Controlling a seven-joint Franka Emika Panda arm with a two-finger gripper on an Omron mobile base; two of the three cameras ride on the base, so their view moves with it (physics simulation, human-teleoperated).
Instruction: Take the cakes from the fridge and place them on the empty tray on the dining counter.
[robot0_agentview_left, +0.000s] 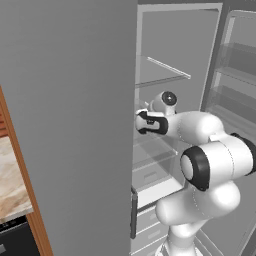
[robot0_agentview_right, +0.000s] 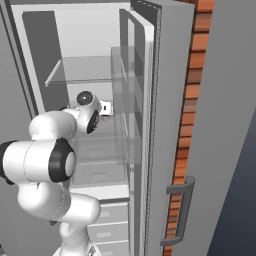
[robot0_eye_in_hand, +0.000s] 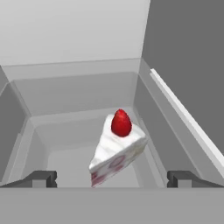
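The fridge (robot0_agentview_left: 70, 125) stands with its right door (robot0_agentview_right: 135, 125) swung open, and my arm reaches inside. A white cake wedge (robot0_eye_in_hand: 116, 151) with a red top sits on a clear glass shelf (robot0_eye_in_hand: 65, 162), close ahead in the hand view. My gripper (robot0_eye_in_hand: 111, 179) is open. Its fingertips (robot0_eye_in_hand: 41, 178) stand wide apart, one on each side of the cake's near end, and touch nothing. The tray and the dining counter are out of view.
An upper glass shelf (robot0_agentview_left: 165, 75) hangs above my hand. Fridge drawers (robot0_agentview_left: 150, 220) lie below it. The open door's bins (robot0_agentview_right: 125, 90) are to the right, and a brick wall (robot0_agentview_right: 192, 100) is beyond them. A marble worktop (robot0_agentview_left: 10, 180) over a black oven (robot0_agentview_left: 12, 240) lies far left.
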